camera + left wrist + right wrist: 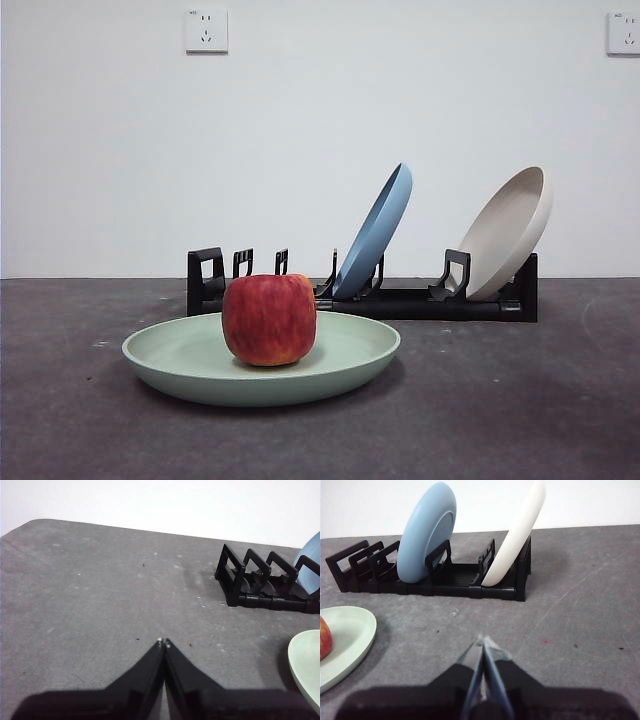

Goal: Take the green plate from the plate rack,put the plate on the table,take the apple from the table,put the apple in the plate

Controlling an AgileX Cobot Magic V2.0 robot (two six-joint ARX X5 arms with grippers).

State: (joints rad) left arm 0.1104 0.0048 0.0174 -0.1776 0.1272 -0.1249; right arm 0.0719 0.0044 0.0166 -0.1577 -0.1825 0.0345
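The green plate (340,352) lies flat on the dark grey table (520,400) in front of the black plate rack (400,298). The red apple (269,319) stands upright in the middle of the plate. Both arms are out of the front view. My left gripper (163,641) is shut and empty over bare table, with the plate's rim (306,665) and the rack's empty end (255,577) off to one side. My right gripper (483,640) is shut and empty, facing the rack (455,582), with the plate (347,640) and a sliver of the apple (324,637) beside it.
A blue plate (378,230) and a beige plate (508,232) lean in the rack's slots; both also show in the right wrist view, blue (426,532) and beige (516,535). A white wall with two sockets stands behind the table.
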